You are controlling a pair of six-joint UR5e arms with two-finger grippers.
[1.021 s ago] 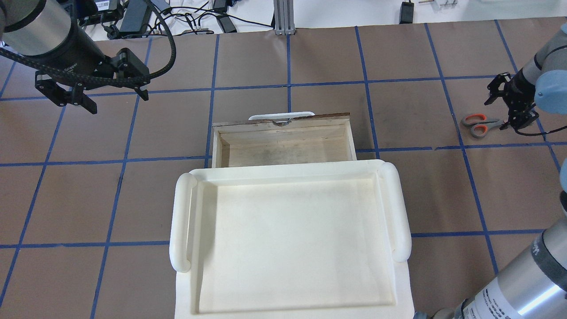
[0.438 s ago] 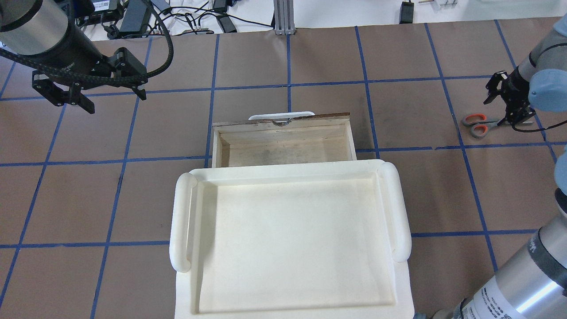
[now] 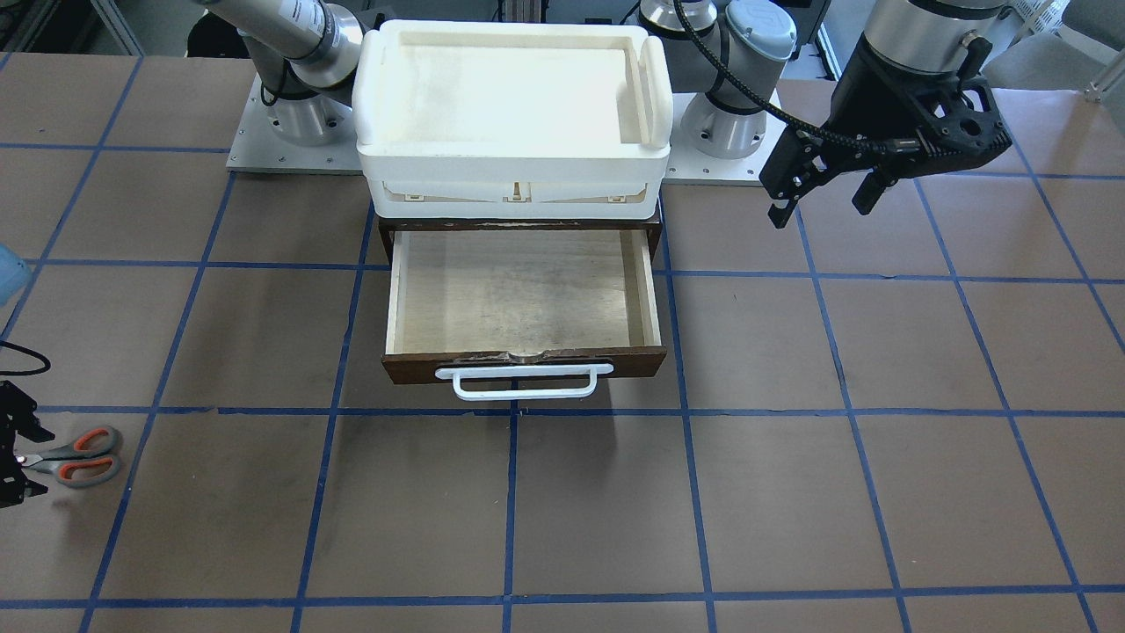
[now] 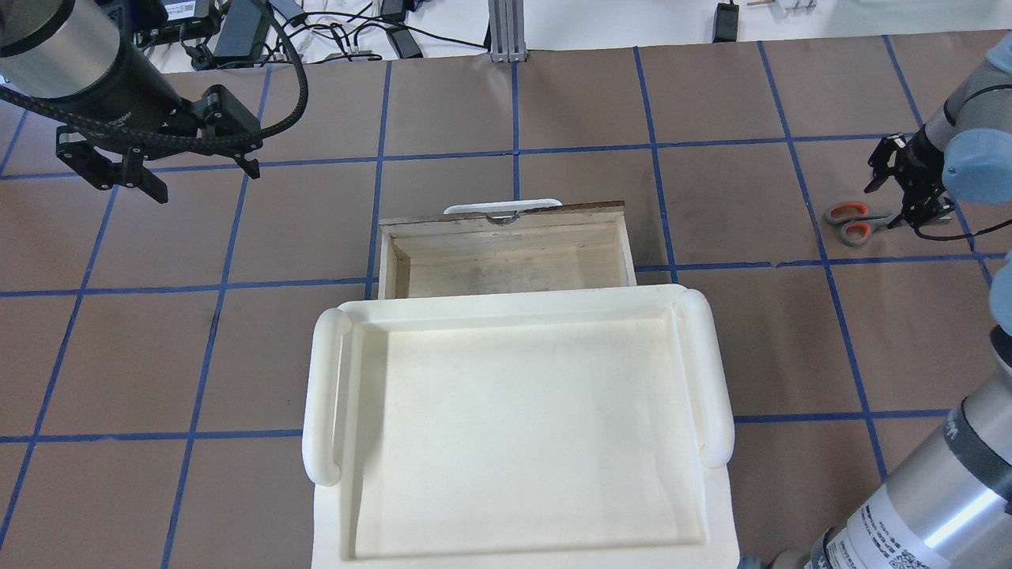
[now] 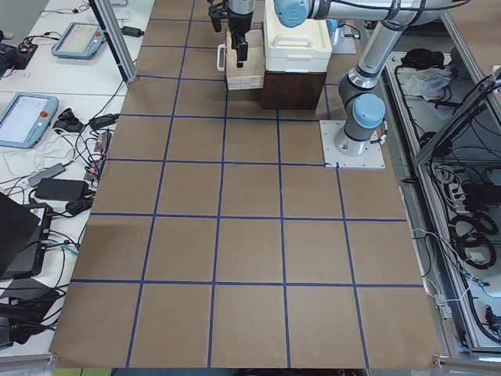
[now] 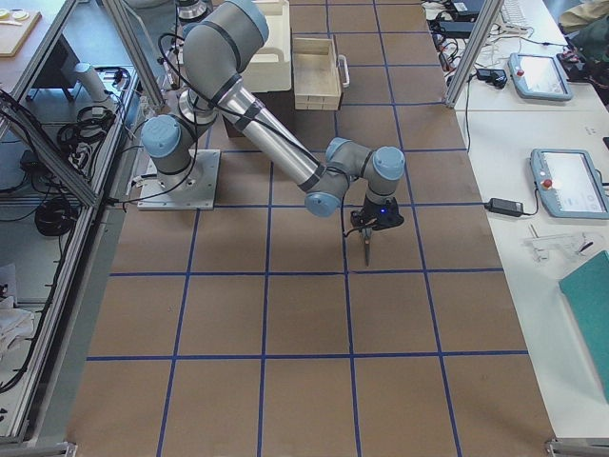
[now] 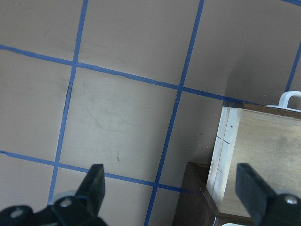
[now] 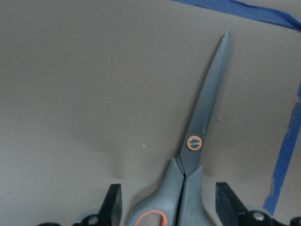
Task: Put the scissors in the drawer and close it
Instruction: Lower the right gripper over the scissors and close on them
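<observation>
The scissors [image 4: 856, 221] lie flat on the table at the far right, orange-lined handles toward the drawer. They also show in the front view [image 3: 77, 455] and the right wrist view [image 8: 200, 141]. My right gripper [image 4: 884, 207] is open and low over them, with a finger [image 8: 113, 203] on each side of the neck just behind the pivot. The drawer [image 4: 506, 254] stands pulled open and holds nothing, its white handle [image 3: 527, 381] at the front. My left gripper [image 4: 204, 182] is open and holds nothing, raised at the far left; the drawer's corner [image 7: 263, 150] shows beside it.
A white tray [image 4: 324, 379] sits on top of the dark cabinet that holds the drawer, near the robot's bases. Brown table paper with blue tape lines lies between the scissors and the drawer. Cables and power bricks [image 4: 237, 32] lie past the far edge.
My right gripper has shifted slightly over the scissors' blades and sits closer to them. My left gripper has hardly moved. The scissors and drawer have not moved.
</observation>
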